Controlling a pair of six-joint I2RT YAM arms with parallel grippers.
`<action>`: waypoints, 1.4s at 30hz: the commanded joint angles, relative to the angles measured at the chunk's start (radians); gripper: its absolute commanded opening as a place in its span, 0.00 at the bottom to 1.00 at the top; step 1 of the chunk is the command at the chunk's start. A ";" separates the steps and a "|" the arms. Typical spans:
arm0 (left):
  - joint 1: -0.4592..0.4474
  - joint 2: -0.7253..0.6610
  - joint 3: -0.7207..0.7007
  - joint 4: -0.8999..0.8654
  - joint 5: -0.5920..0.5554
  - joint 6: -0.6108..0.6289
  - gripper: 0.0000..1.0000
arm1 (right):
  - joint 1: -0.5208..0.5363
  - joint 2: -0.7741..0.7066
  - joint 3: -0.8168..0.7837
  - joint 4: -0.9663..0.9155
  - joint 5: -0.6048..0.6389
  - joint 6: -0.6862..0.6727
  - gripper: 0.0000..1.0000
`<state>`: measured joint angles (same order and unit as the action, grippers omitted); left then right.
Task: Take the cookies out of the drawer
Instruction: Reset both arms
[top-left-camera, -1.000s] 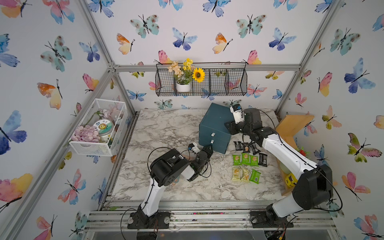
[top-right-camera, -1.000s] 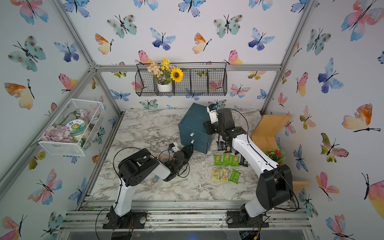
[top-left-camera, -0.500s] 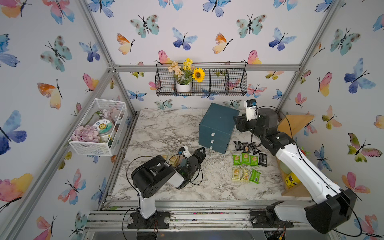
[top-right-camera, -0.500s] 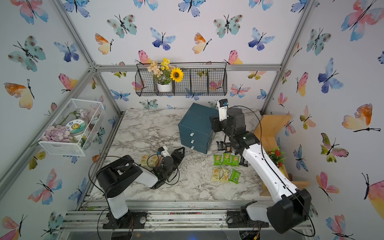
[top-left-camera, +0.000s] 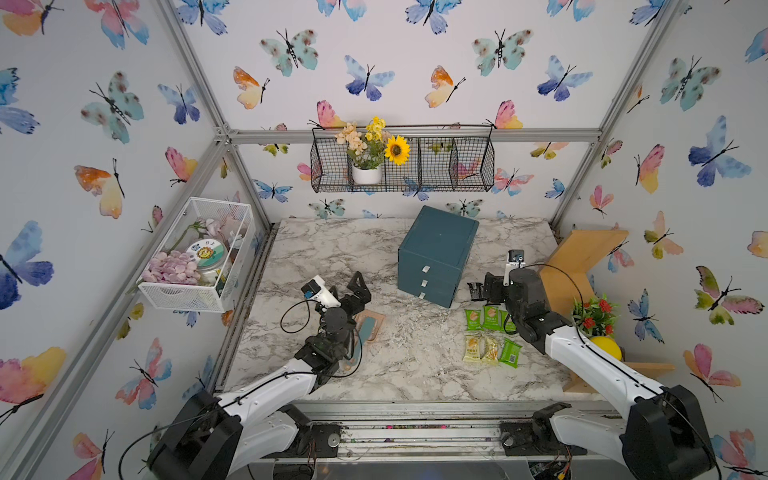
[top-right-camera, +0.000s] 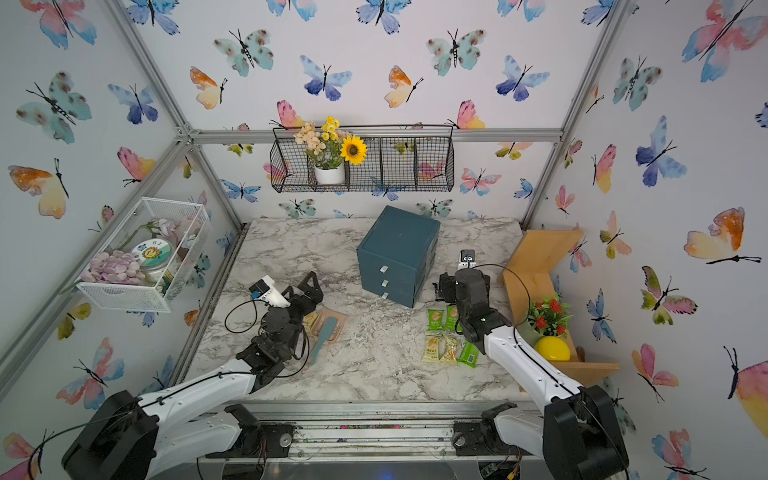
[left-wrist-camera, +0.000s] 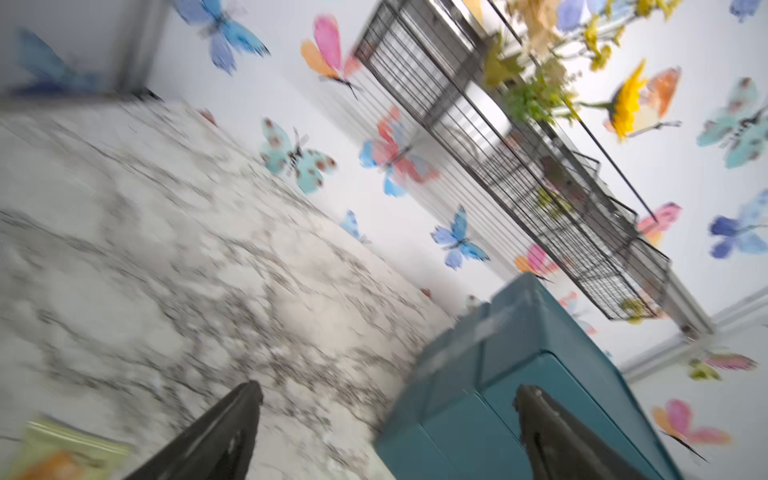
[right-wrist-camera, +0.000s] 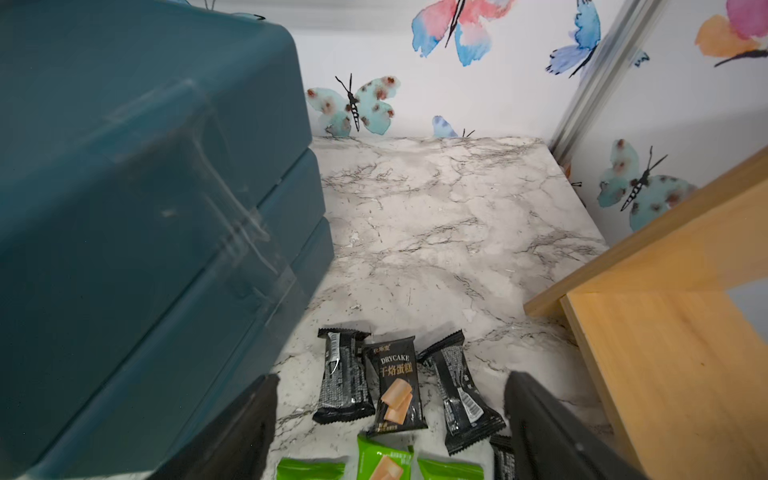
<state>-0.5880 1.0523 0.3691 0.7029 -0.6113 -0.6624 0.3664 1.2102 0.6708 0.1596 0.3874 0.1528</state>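
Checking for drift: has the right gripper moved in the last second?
Yes. The right gripper left the top of the teal cabinet and came down beside it, by the black packets.

Left gripper (top-left-camera: 360, 286): withdrawn from the lower front of the teal drawer unit (top-left-camera: 436, 249); now held well apart from it, with the arm drawn back toward the near edge. Right gripper (top-left-camera: 483, 291): taken off the top of the drawer unit, raised, then brought down beside it on the side of the wooden shelf (top-left-camera: 582, 257); now held high above the table, near the black cookie packets (top-left-camera: 474, 291). Teal brush (top-right-camera: 325, 330) and peach dustpan (top-right-camera: 338, 318): formerly covered by the left arm, now uncovered.
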 joint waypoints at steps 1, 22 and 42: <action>0.115 -0.072 -0.033 -0.124 0.041 0.246 0.99 | -0.029 0.068 -0.067 0.216 0.040 -0.052 0.90; 0.574 0.017 -0.083 -0.020 0.342 0.498 0.99 | -0.271 0.356 -0.418 1.023 -0.285 -0.152 0.93; 0.550 0.354 -0.213 0.470 0.389 0.591 0.99 | -0.280 0.390 -0.370 0.976 -0.280 -0.141 0.99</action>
<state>-0.0299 1.4281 0.1116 1.1614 -0.2512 -0.0940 0.0948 1.5852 0.2726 1.1492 0.1440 -0.0002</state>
